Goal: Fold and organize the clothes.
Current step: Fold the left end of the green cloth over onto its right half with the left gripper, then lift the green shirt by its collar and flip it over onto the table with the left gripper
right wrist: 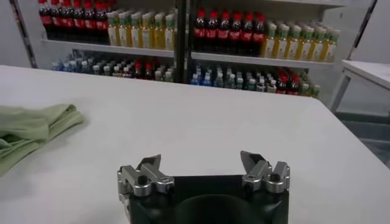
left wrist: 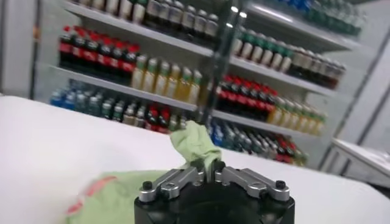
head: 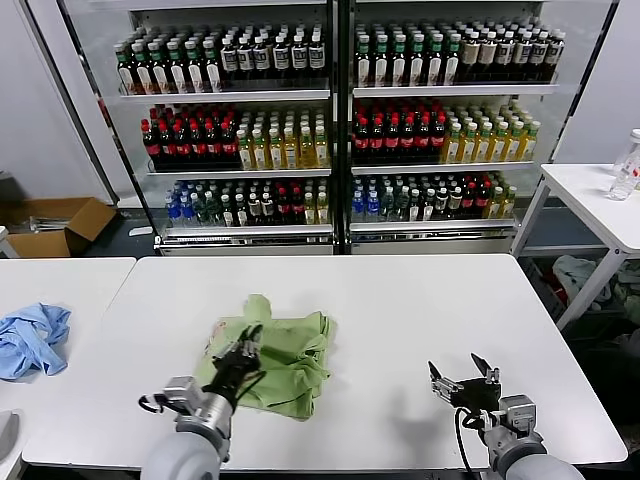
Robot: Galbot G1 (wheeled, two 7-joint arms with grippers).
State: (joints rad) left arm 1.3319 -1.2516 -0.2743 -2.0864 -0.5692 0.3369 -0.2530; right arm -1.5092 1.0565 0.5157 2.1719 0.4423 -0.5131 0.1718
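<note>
I have the light green shirt point(head: 275, 352) lying crumpled on the near-left part of the white table point(head: 420, 320), with a pink-red print showing at its left edge. My left gripper point(head: 247, 345) is in the air above the fabric; in the left wrist view its fingers are pressed together on a raised fold of the shirt point(left wrist: 195, 143), so it is pinching cloth. My right gripper point(head: 465, 372) hovers over bare tabletop near the front edge, well apart from the shirt, its fingers point(right wrist: 149, 167) spread wide with nothing between them.

The table surface is plain, matte white. To my left stands a second white table point(head: 60, 285) with a crumpled light blue cloth point(head: 32, 338) near its front. Behind both tables a glass-fronted cooler point(head: 335, 120) fills the wall, its shelves packed with rows of dark, red-capped, yellow and green bottles. A cardboard box point(head: 55, 225) sits on the floor at far left. At far right, another white table point(head: 590, 195) carries a clear bottle point(head: 627, 166).
</note>
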